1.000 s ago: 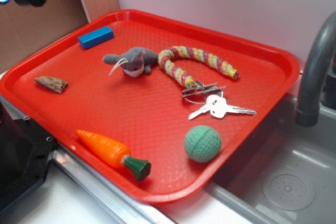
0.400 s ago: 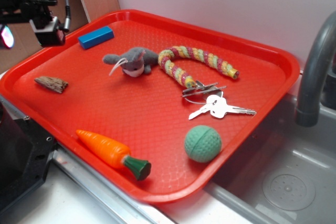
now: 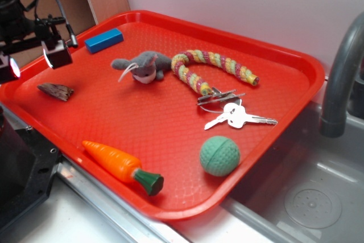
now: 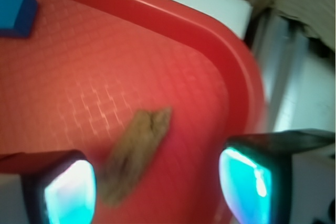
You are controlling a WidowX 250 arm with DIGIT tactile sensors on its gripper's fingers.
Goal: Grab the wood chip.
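Two views on the red tray, one wide and one close.
My exterior camera looks down at an angle across the whole tray from its near corner. My wrist camera hangs close over the tray's rim, blurred; both catch the wood chip and blue block.

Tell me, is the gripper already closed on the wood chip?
No, in the wrist view the gripper is open, its two fingers apart above the tray, and the wood chip lies untouched below them.
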